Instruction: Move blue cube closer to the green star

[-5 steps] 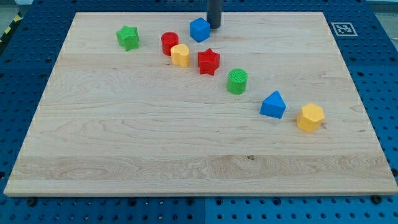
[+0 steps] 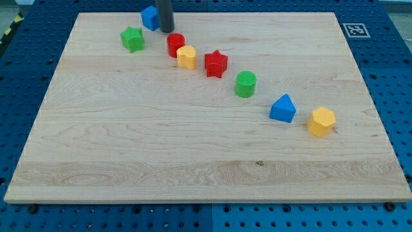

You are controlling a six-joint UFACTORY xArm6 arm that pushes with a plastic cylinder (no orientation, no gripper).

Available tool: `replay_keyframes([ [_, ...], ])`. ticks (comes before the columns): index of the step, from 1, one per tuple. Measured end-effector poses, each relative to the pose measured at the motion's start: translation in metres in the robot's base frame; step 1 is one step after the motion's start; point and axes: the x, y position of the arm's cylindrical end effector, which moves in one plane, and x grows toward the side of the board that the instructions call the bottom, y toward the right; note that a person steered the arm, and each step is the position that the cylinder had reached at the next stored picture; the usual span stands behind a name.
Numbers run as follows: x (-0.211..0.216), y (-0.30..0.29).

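Observation:
The blue cube point(image 2: 150, 17) sits near the board's top edge, just up and right of the green star point(image 2: 132, 38). A small gap separates the two. My tip point(image 2: 167, 29) rests on the board right against the cube's right side, between the cube and the red cylinder point(image 2: 175, 44). The rod rises out of the view's top.
A diagonal row runs down to the right: red cylinder, yellow block point(image 2: 187, 57), red star point(image 2: 215, 64), green cylinder point(image 2: 245, 84), blue triangular block point(image 2: 283, 108), yellow hexagonal block point(image 2: 320, 122). The wooden board point(image 2: 193, 161) lies on a blue pegboard. A marker tag point(image 2: 355, 29) sits at the top right.
My tip has slid left along the top edge, pushing the blue cube left and slightly up, from right of the red cylinder to close beside the green star.

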Motion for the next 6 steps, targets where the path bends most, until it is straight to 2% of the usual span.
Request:
replay_keyframes([
  [1,-0.015,0.009],
  [2,-0.048,0.000],
  [5,-0.057,-0.098],
  [6,-0.057,-0.095],
])
